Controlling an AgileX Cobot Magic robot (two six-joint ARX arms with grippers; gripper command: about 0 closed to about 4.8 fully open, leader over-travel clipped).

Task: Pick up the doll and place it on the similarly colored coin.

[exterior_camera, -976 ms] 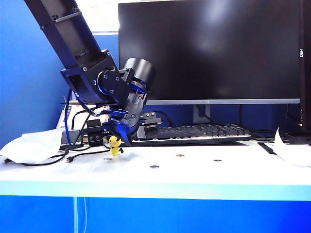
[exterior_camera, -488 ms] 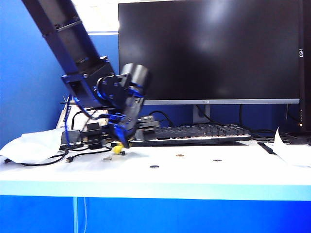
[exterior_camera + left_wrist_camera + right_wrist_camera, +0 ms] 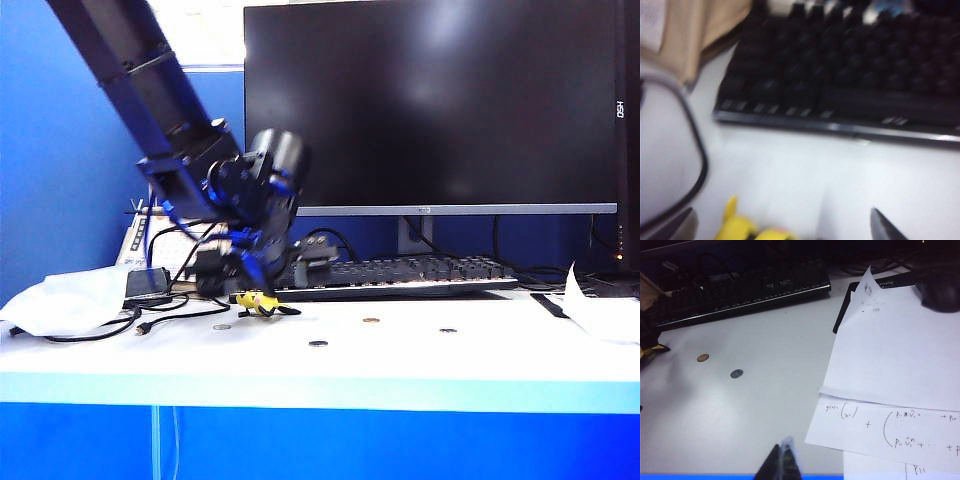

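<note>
Exterior view: the doll (image 3: 259, 302) is lying tipped over on the white table (image 3: 420, 365), just in front of the near-left corner of the keyboard (image 3: 400, 275). The left claw (image 3: 250, 272) hangs right above it, angled down, not touching as far as I can tell. The brownish coin (image 3: 371, 321) sits in front of the keyboard's middle, well apart from the doll, with a dark coin (image 3: 318, 343) nearer the table edge and another dark coin (image 3: 447, 330) off toward the keyboard's right end.

Left wrist view: blurry, but both fingertips (image 3: 885, 227) stand spread wide, and the doll (image 3: 747, 227) pokes up between them, closer to one finger than the other. Keyboard (image 3: 850, 75) just beyond.

Right wrist view: the right claw (image 3: 781, 460) looks pressed together, holding nothing, parked near the paper sheets (image 3: 890, 370) and far from the doll. The coin (image 3: 702, 358) is in front of the keyboard (image 3: 740, 290), with a dark one beside it.

My guess: the doll's tiny, light, hard plastic, probably slick and rolls easily on its side. I'd pinch across the body, not the ears.
</note>
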